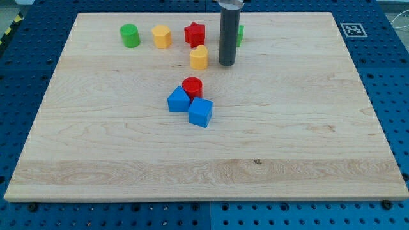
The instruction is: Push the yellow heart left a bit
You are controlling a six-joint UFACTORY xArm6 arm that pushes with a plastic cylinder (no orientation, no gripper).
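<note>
The yellow heart (199, 57) sits on the wooden board (128, 147) near the view's top centre. My tip (227, 64) is on the board just to the right of the heart, a small gap apart. A red star (194, 33) lies just above the heart. A green block (239, 35) is mostly hidden behind the rod.
A yellow hexagon (162, 36) and a green cylinder (130, 35) lie left of the red star. Below the heart is a cluster: a red cylinder (192, 87), a blue block (179, 100) and a blue cube (200, 112). A marker tag (353, 29) sits beside the board's top right corner.
</note>
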